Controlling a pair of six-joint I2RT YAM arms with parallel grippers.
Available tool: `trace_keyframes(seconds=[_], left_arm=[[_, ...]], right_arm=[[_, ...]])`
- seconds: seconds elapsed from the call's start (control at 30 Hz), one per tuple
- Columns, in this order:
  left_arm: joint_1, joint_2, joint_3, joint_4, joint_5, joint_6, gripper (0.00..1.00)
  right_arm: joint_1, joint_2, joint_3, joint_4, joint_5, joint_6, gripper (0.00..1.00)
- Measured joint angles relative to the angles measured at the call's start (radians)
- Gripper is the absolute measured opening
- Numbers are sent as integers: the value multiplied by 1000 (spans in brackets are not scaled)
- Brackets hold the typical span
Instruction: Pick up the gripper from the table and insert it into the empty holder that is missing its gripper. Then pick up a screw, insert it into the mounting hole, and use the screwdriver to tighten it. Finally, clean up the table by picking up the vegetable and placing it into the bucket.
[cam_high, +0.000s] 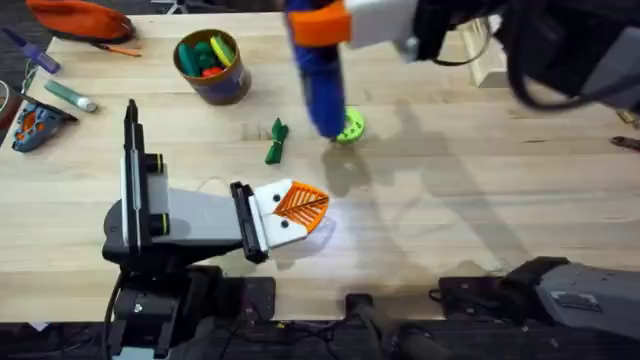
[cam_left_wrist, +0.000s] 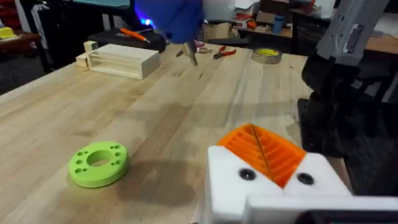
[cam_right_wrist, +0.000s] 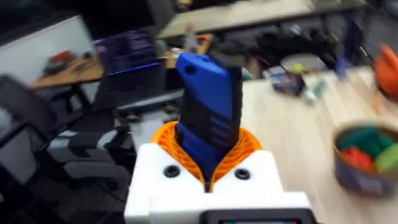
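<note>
The blue screwdriver (cam_high: 322, 85) hangs upright over the table (cam_high: 450, 200), and my right gripper (cam_high: 320, 25) is shut on its body. The right wrist view shows its orange fingers (cam_right_wrist: 245, 149) clamped around the screwdriver (cam_right_wrist: 210, 106). The screwdriver's bit (cam_left_wrist: 191, 57) points down well away from a lime-green disc (cam_high: 350, 127). My left gripper (cam_high: 298, 205) rests low at the front of the table, with its orange fingers (cam_left_wrist: 264, 152) pressed together on nothing and two dark round spots on its white mounts (cam_left_wrist: 247, 175). The dark green vegetable (cam_high: 277, 140) lies left of the disc. The bucket (cam_high: 212, 65) stands at the back left. The screw and the loose gripper are out of view.
An orange pouch (cam_high: 82, 18), pens and small tools lie at the table's back left corner. A pale wooden box (cam_left_wrist: 121, 60) stands at the far right side. The green disc (cam_left_wrist: 98, 163) lies close in front of my left gripper.
</note>
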Motion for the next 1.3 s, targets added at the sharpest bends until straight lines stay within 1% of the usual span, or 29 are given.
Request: trace_keyframes(seconds=[0.03,0.07,0.13,0.23,0.37,0.47,0.63,0.77,0.83,0.97,1.0,1.17,1.3], left_arm=[[0,0,0,0,0,0,13],[0,0,0,0,0,0,13],[0,0,0,0,0,0,13],[0,0,0,0,0,0,13],[0,0,0,0,0,0,13],[0,0,0,0,0,0,13],[0,0,0,0,0,0,13],[0,0,0,0,0,0,13],[0,0,0,0,0,0,13],[0,0,0,0,0,0,13],[0,0,0,0,0,0,13],[0,0,0,0,0,0,13],[0,0,0,0,0,0,13]], right_arm=[[-89,0,0,-144,12,-37,23],[-122,0,0,-201,29,-55,23],[-173,0,0,-297,84,-90,23],[-223,0,0,-401,220,-146,23],[-227,0,2,-511,457,-240,23],[-227,0,30,-666,615,-337,23],[-227,0,144,-925,840,-523,23],[-227,0,234,-1018,988,-670,23],[-227,0,256,-1020,1039,-736,23],[-224,0,265,-1035,1092,-864,23],[-216,0,265,-1092,1118,-979,23],[-205,14,266,-1239,1216,-1168,23],[-206,70,266,-1351,1296,-1313,23]])
